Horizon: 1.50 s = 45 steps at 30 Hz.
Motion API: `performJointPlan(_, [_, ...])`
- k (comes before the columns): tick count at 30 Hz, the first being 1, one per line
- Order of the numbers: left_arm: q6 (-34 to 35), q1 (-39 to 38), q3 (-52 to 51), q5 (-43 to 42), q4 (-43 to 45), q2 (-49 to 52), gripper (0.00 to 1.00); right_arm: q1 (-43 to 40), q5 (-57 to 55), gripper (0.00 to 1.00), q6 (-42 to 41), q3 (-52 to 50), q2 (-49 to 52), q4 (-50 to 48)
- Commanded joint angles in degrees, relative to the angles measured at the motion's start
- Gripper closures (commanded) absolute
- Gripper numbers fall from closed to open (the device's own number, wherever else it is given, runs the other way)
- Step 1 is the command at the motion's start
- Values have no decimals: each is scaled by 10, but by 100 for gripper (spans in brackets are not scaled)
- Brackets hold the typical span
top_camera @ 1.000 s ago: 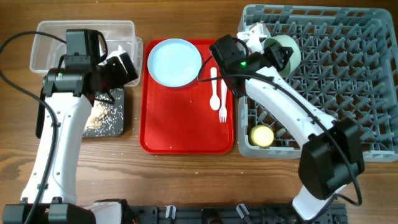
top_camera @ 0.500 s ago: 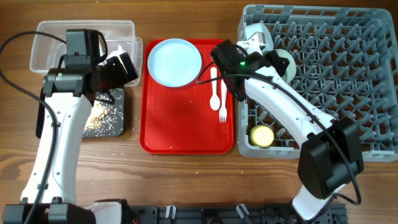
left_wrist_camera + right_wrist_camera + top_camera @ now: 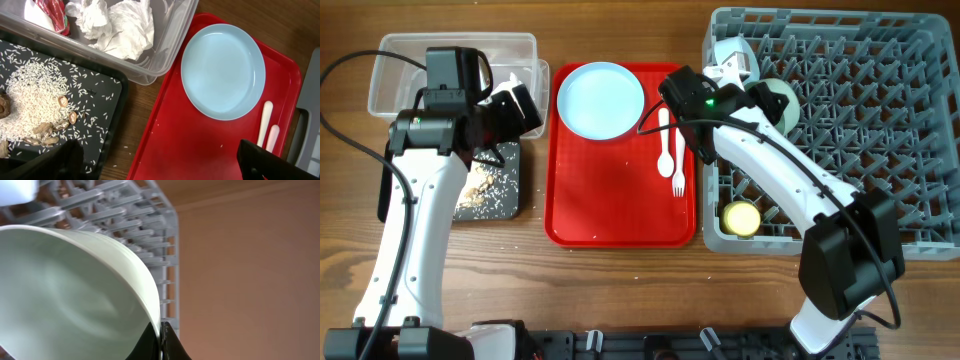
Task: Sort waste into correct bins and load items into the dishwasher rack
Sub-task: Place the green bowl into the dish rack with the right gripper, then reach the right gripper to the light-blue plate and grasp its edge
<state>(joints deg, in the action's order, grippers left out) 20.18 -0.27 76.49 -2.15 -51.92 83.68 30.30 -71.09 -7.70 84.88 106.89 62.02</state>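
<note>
My right gripper [image 3: 761, 90] is shut on the rim of the mint green bowl [image 3: 783, 97] and holds it on edge among the pegs of the grey dishwasher rack [image 3: 880, 120]. In the right wrist view the fingers pinch the bowl's rim [image 3: 125, 270]. A light blue bowl [image 3: 729, 55] stands in the rack beside it. A yellow cup [image 3: 741, 217] sits in the rack's near left corner. My left gripper [image 3: 520, 108] is open and empty. It hovers above the black tray [image 3: 107, 100] and the red tray's left edge. The light blue plate [image 3: 223, 71], white spoon [image 3: 664, 140] and fork [image 3: 678, 165] lie on the red tray.
The clear tub [image 3: 165, 47] holds crumpled white paper [image 3: 120, 27] and a red-and-white wrapper [image 3: 52, 12]. The black tray carries rice [image 3: 30, 95] and brown scraps [image 3: 47, 130]. A few crumbs lie on the red tray [image 3: 620, 200].
My right gripper has tipped the mint green bowl more onto its edge inside the rack. The left arm has not moved.
</note>
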Motion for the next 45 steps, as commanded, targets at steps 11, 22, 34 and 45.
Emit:
performJointPlan(11, [-5, -2, 6, 7, 0, 0, 0, -2, -36, 96, -29, -2, 42, -18])
performJointPlan(22, [-5, -2, 6, 7, 0, 0, 0, 10, 15, 95, -28, -2, 58, 32])
performJointPlan(34, [-5, -2, 6, 7, 0, 0, 0, 64, 91, 69, -28, -1, 58, 81])
performJointPlan(45, [-5, -2, 6, 7, 0, 0, 0, 69, 142, 8, -27, 14, 57, 74])
